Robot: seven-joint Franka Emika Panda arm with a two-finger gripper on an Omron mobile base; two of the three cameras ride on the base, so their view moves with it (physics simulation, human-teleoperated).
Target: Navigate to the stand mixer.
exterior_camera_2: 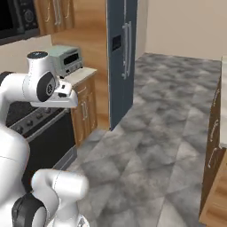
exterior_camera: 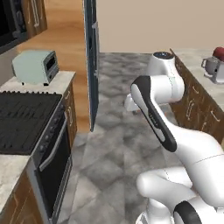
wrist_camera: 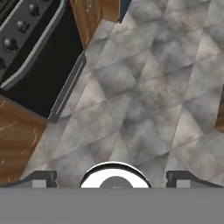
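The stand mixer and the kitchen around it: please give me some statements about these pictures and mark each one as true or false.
1. The stand mixer stands on the counter at the far right of the left base view. True.
2. The toaster oven sits on the stove top. False: it sits on a pale counter beyond the stove.
3. The end effector holds a cup. False: its fingertips stand wide apart over bare floor, with nothing between them.
4. The tall dark fridge stands beside the wooden cabinet that carries the toaster oven. True.
5. The oven door hangs open. False: it is shut, its handle flat along the front.
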